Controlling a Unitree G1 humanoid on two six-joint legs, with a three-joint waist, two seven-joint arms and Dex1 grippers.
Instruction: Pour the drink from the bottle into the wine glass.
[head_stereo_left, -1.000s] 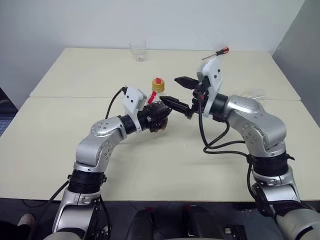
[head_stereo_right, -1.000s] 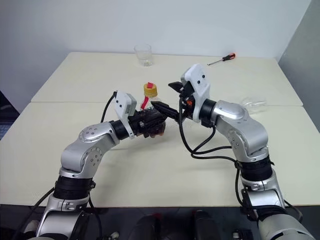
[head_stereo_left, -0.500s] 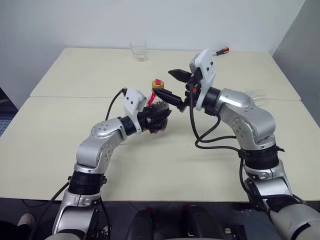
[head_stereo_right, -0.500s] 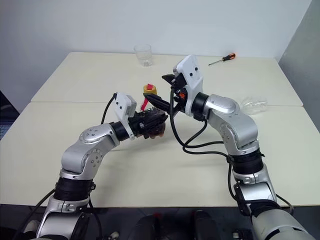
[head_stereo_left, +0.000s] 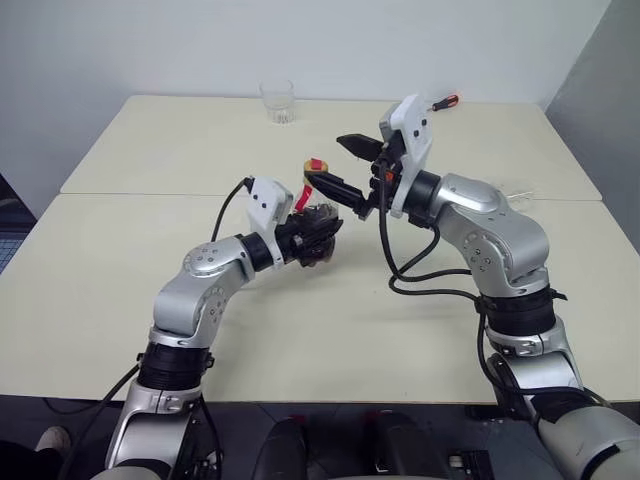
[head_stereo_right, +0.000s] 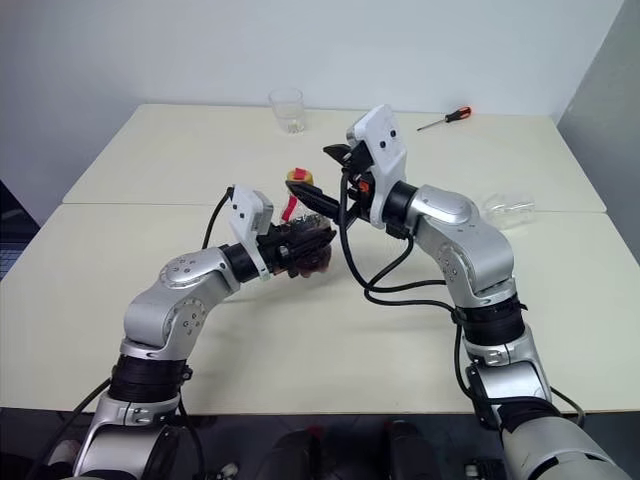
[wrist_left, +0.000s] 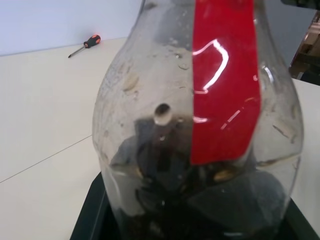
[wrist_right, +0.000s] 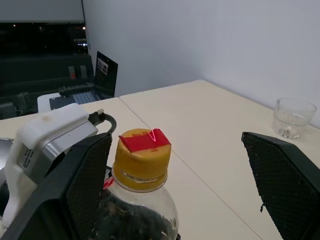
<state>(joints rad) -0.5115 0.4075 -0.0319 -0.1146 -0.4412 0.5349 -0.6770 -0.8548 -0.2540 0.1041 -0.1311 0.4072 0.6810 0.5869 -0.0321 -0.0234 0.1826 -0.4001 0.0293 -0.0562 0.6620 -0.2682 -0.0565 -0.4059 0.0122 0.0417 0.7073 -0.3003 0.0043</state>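
Near the seam where two cream tables (head_stereo_left: 120, 300) meet, the left gripper (head_stereo_left: 318, 228) is clamped on the round belly of the bottle (wrist_left: 200, 125), held upright above the tabletop. The bottle is clear plastic with a glossy red label strip and a yellow cap (wrist_right: 141, 152); the dark drink (wrist_left: 200, 205) sits low in it. The right gripper (head_stereo_left: 345, 168) hangs with its textured black fingers (wrist_right: 280, 180) spread wide on either side of the cap, apart from it. A clear tumbler (head_stereo_left: 277, 101) and a screwdriver (head_stereo_left: 432, 105) lie near the far edge, well apart. The near tabletop is broad and flat.
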